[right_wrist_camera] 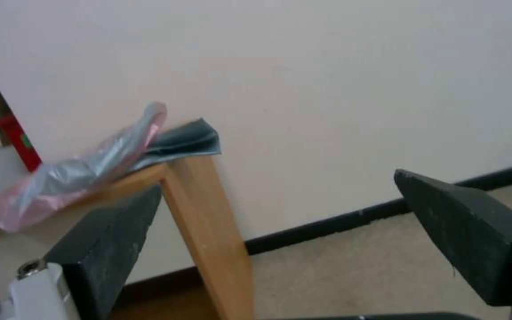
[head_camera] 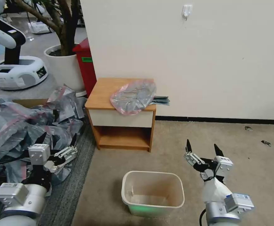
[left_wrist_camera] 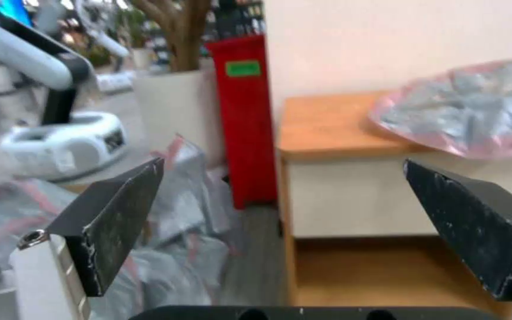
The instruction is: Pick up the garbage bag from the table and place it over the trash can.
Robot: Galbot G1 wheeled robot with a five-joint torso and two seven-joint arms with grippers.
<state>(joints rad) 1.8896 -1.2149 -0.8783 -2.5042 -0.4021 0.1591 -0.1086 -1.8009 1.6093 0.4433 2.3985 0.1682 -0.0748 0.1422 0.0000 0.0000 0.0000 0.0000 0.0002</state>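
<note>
Garbage bag (head_camera: 133, 96) lies crumpled on the table (head_camera: 103, 92), its pink rim hanging slightly over the front edge, ahead of both grippers and touched by neither. Right gripper (head_camera: 203, 150) hovers high over the carpet, jaws spread and empty, bag ahead and to its left. Left gripper (head_camera: 58, 139) also spread and empty, bag ahead to its right. Judgement: the reach has not begun; best to come in at the overhanging rim, pinch one layer of film only, and lift clear of the flat folded stack (head_camera: 160, 100) beneath the bag's right side so it does not drag along. Trash can (head_camera: 153, 192) stands empty on the carpet between the grippers, nearer the robot. Beyond the left gripper: heap of bags (head_camera: 24, 122), red bin (head_camera: 86, 64), potted tree (head_camera: 63, 59). White wall (head_camera: 206, 56) behind.
</note>
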